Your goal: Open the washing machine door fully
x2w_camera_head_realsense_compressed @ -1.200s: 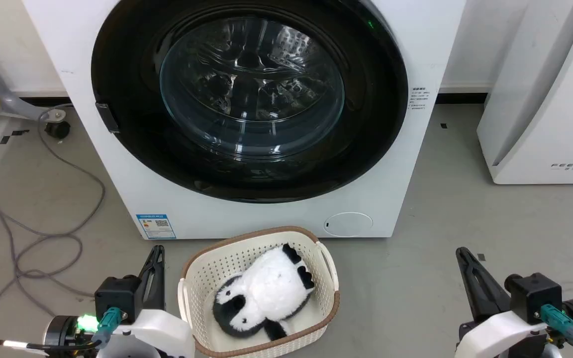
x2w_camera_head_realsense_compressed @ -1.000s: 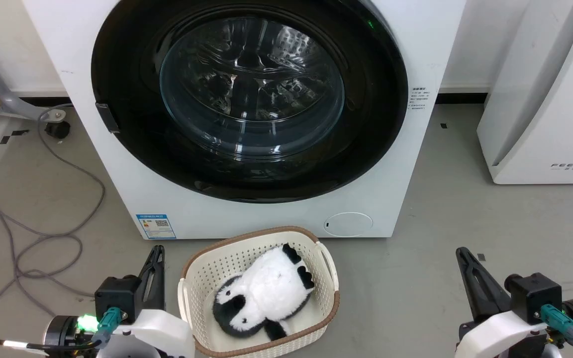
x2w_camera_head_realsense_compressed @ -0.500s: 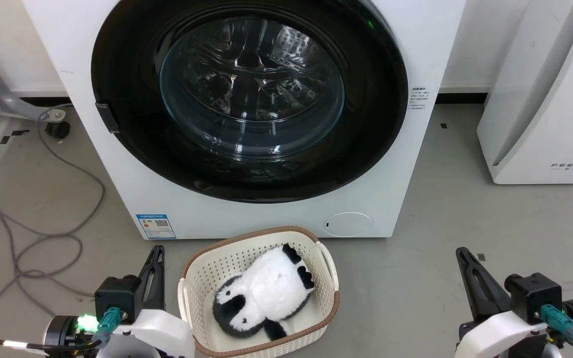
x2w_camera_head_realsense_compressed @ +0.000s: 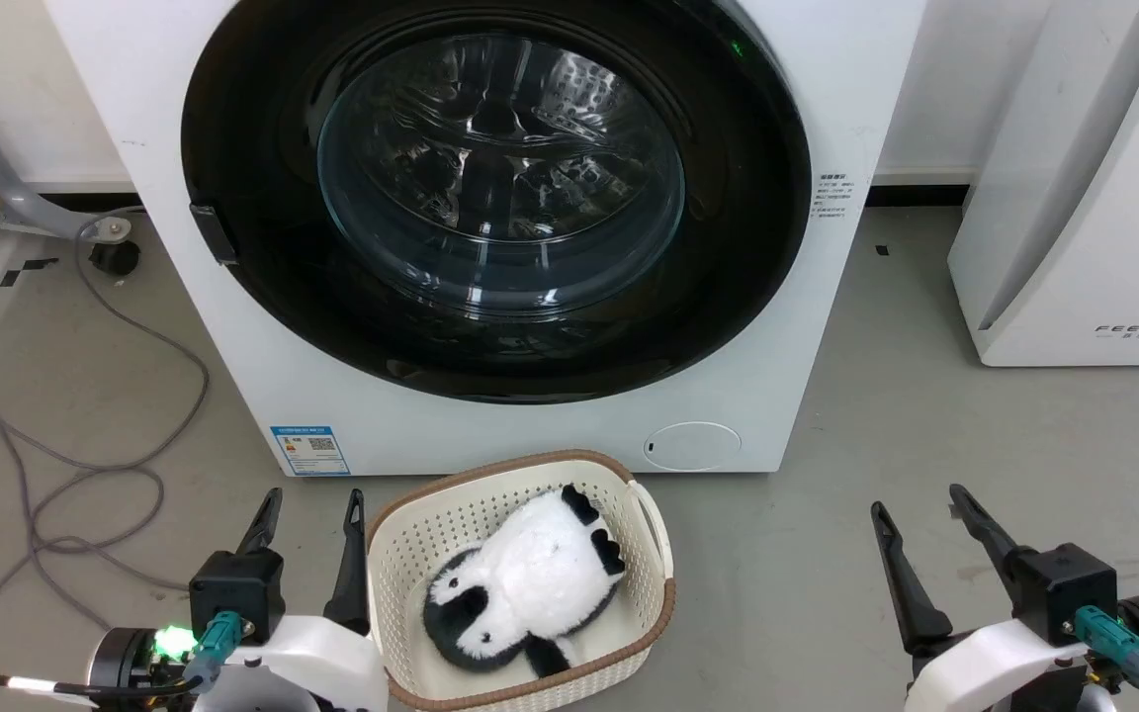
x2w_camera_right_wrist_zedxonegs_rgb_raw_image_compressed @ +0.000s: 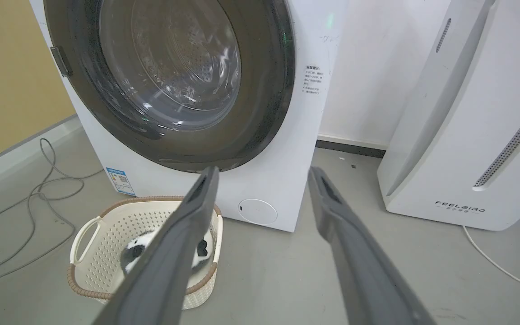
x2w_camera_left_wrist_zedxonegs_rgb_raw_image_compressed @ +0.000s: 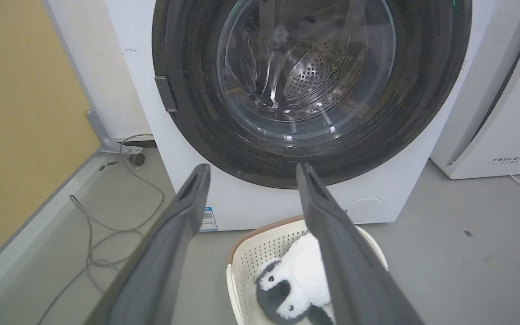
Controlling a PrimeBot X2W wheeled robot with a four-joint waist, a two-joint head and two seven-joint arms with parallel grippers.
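Directly ahead of me stands the white boxy front-loading washing machine. Its large round glossy black door with the bulging clear glass bowl sits flush against the front, fully closed. Below it on the grey floor rests a cream perforated plastic basket with a brown rim, holding a black-and-white plush toy.

Change noted: half a second ago both grippers had their fingers pressed together. Now the left gripper and the right gripper each show fingers spread wide, holding nothing (both low, well apart from the door).

My judgement: opening has not begun. The spread jaws suggest preparation to reach for the small dark tab on the door's left rim.
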